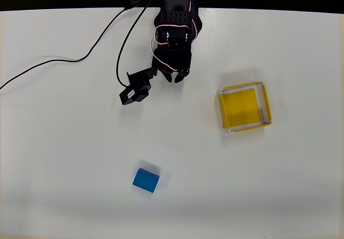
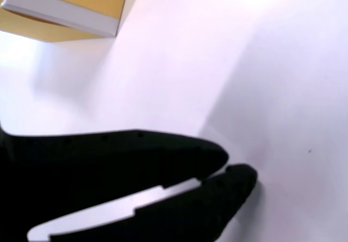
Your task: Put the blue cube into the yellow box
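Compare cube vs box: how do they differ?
The cube is solid blue; the box is an open tray with a yellow floor and pale walls. The cube has the smaller footprint. In the overhead view the cube sits lower left, the box right. Both rest on the white table, apart from the gripper.

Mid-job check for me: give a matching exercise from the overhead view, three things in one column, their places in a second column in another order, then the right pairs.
Things:
1. blue cube
2. yellow box
3. gripper

Places, overhead view:
A. right of centre on the white table, with nothing in it
B. near the top edge, fingers together, holding nothing
C. lower middle, lying alone on the table

Pairs: 1-C, 2-A, 3-B
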